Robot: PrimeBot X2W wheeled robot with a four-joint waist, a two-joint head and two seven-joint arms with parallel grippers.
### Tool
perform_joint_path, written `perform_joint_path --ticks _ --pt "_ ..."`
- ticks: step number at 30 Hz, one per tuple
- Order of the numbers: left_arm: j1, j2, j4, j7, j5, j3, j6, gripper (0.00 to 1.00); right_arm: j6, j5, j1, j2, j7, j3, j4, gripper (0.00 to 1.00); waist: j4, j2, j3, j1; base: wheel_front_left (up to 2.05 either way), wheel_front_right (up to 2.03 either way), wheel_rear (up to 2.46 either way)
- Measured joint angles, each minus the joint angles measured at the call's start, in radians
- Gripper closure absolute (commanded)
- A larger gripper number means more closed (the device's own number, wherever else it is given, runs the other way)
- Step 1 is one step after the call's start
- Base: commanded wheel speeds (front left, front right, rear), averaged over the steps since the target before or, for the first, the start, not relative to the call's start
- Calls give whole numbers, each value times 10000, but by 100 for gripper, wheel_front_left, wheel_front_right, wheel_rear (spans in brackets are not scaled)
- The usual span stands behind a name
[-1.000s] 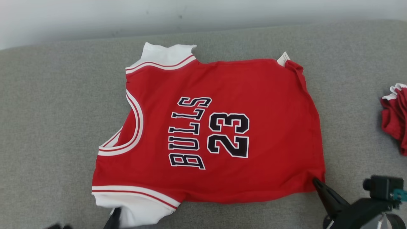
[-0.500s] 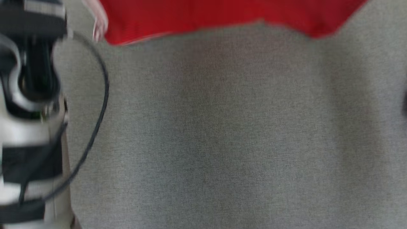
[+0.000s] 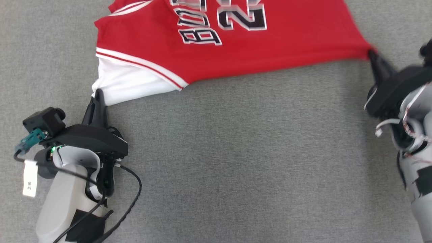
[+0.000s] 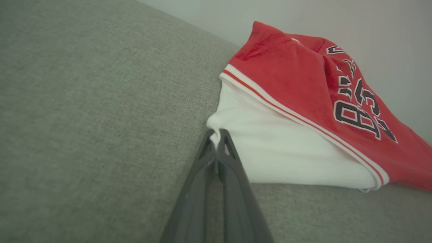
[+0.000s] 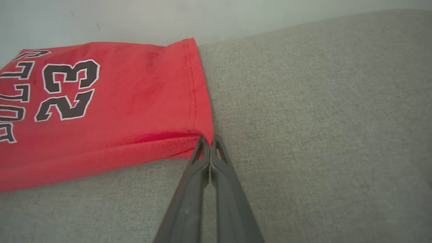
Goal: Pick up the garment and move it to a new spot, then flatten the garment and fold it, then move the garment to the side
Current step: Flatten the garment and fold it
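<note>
The garment [image 3: 256, 50] is a red jersey with black "BULLS 23" lettering and white sleeves, lying across the top of the head view on the grey surface. My left gripper [image 3: 98, 92] is shut on the corner of its white sleeve [image 4: 270, 152]; in the left wrist view the left gripper [image 4: 217, 135] pinches that white cloth. My right gripper [image 3: 371, 54] is shut on the red hem corner, and the right wrist view shows the right gripper [image 5: 210, 139] clamped on the garment [image 5: 101, 111] at that corner. The near edge is pulled taut between the two grips.
Grey fabric surface [image 3: 236, 162] stretches wide and bare in front of the garment. A pale wall [image 5: 168, 17] rises behind the surface's far edge. My left arm's black cable [image 3: 131, 199] loops over the surface at lower left.
The head camera has tilted down, so the garment now sits at the top of the view. Both grippers now show holding the near corners, with the near edge stretched between them.
</note>
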Motion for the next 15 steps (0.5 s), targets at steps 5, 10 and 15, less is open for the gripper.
perform_joint_path --ticks 5,10,15 --pt "-59 -17 500 -165 -48 4 -201 100 56 15 350 19 -155 -31 604 100 -37 0 -147 0 0 0 0" --pt "148 -23 895 -309 -245 15 -573 100 364 113 738 2 -284 -29 943 100 -48 0 -518 1 0 0 0" --pt "1285 -19 949 -385 -422 50 -825 100 556 236 2085 142 -284 144 938 100 -21 -1 -1080 -1 0 0 0"
